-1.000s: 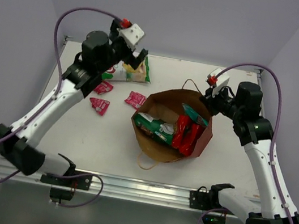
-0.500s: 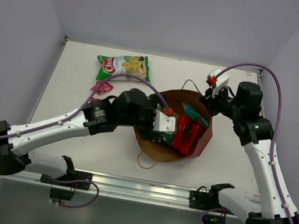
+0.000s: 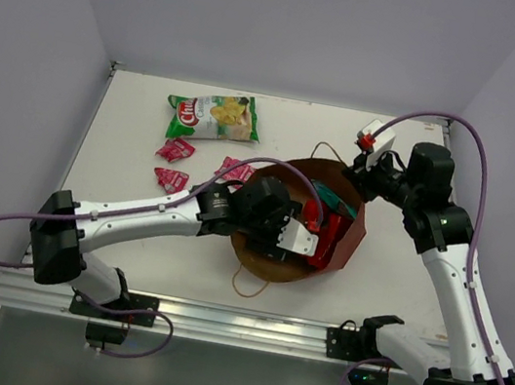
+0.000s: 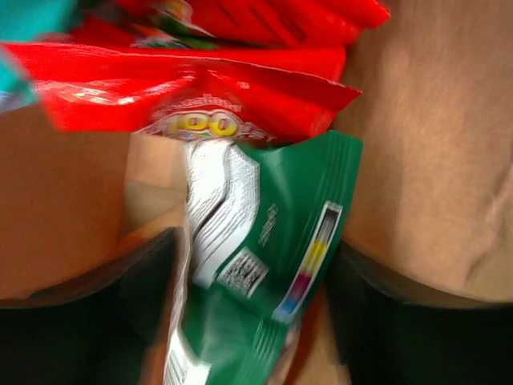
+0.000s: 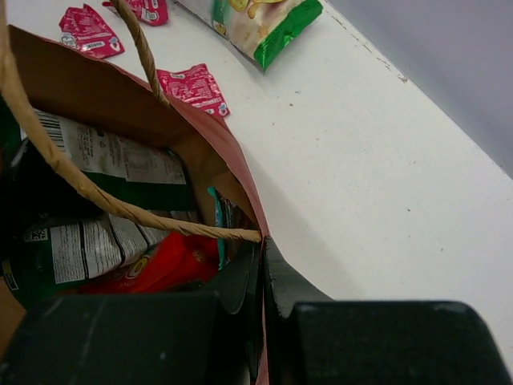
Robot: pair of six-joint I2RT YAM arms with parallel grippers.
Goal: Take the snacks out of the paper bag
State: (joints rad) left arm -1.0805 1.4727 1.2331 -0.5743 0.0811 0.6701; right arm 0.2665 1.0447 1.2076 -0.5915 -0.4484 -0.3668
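The red-brown paper bag lies mid-table with its mouth up. My left gripper is inside it, open, its jaws either side of a green packet without closing on it. A red packet and a teal packet lie beside it in the bag. My right gripper is shut on the bag's far rim, by the twisted handle. The green-white chip bag and three red-pink sachets lie on the table to the left.
The white table ends at walls at the back and sides and a metal rail at the front. The left arm stretches across the table's near left into the bag. The bag's second handle lies on the table in front.
My left arm swung from the chip bag at the back left, which it let go of, down into the paper bag. The right gripper has held the rim without moving.
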